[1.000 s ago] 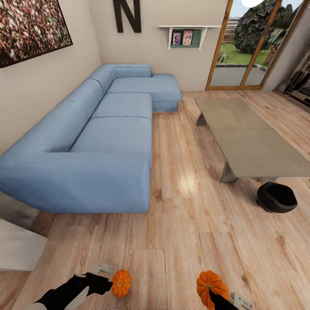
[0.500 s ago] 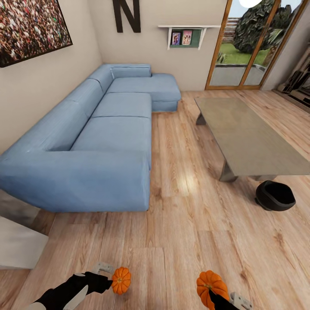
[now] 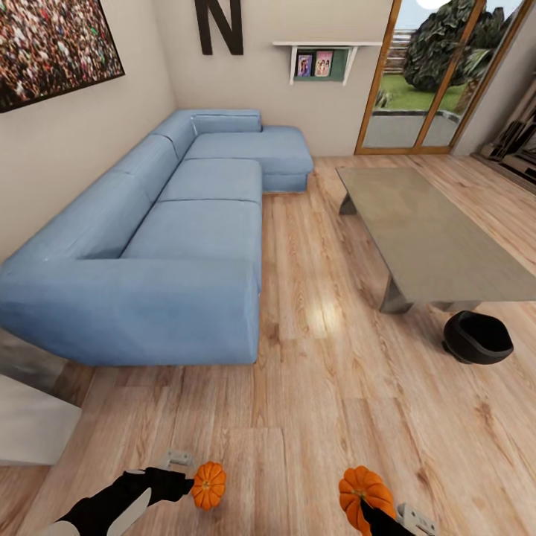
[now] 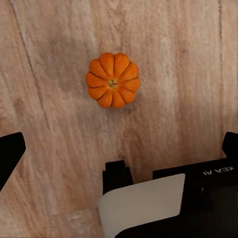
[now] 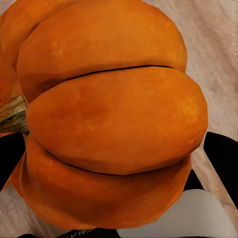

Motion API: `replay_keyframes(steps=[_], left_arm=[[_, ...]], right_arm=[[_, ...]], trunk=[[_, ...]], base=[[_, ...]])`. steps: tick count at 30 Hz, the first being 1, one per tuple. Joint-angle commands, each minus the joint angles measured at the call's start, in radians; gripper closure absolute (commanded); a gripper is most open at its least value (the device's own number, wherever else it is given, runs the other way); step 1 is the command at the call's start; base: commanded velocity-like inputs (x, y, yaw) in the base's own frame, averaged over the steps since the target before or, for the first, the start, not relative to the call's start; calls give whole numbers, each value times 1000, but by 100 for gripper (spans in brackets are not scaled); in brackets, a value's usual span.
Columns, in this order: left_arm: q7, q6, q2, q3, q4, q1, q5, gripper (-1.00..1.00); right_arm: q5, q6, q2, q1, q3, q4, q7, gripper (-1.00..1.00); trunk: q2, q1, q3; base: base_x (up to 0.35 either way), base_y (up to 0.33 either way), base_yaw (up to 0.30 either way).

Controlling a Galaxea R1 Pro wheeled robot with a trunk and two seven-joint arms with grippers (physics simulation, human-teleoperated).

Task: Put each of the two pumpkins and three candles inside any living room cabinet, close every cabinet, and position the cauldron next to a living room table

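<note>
My right gripper (image 3: 370, 512) has its fingers closed on the stem side and underside of the right pumpkin (image 3: 363, 490). In the right wrist view that pumpkin bulges between the two dark fingers with its stem off to one side, so I judge the grip sound.

The left gripper (image 4: 121, 147) is spread wide and holds nothing. The left pumpkin (image 4: 113, 80) sits stem-up on the floor (image 3: 327, 417), ahead of the fingers and apart from both.

To do this step well I would centre that pumpkin between the fingers and come straight down over it. I would close across its widest ribs rather than on the stem, since a round, ribbed body will roll away from a lopsided pinch. The right arm should stay quiet meanwhile.

The floor is smooth pale wood plank with a soft glare patch, so a nudged pumpkin could roll.

A long blue corner sofa (image 3: 186, 246) runs along the wall on my left. The low grey table (image 3: 424, 238) stands on my right, and the black cauldron (image 3: 479, 339) sits on the floor just beside its near corner, which I judge already close enough.

Glass doors (image 3: 424, 82) open on greenery at the far end. Dark furniture (image 3: 521, 145) is cropped at the right edge, and I cannot tell what it is.
</note>
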Motion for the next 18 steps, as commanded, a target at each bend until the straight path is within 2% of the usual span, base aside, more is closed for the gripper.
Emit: replay_keyframes(steps=[1,4,7,10,12,14,18], left_arm=[[0,4,0,-4,-2,-1,4,-100],[0,4,0,-3,-2,-1,4,-100],[0,3,2,-3,-2,-1,5,-100],[0,3,5,-2,-2,-1,6,-100],[0,3,6,-1,-2,-1,6,-100],[0,2,8,-1,-2,-1,6,-100],[-7,3,9,0,-3,-1,6,-100]], right_arm=[[-10,-4,-1,0,8,1,8,100],[-9,-3,-2,0,8,-9,33,100],[-18,30,-7,1,7,-86,142,100],[-23,185,-12,1,5,-186,253,100],[-23,283,-12,1,2,-256,290,100],[-24,364,-13,0,-1,-351,302,100],[-24,579,-10,0,-5,-496,302,100]], trunk=[[-8,4,-4],[-29,15,-13],[-50,27,-23],[-71,38,-32],[-85,46,-38],[-99,54,-45],[-127,69,-57]], base=[[0,0,0],[0,0,0],[0,0,0],[0,0,0],[0,0,0],[0,0,0],[0,0,0]])
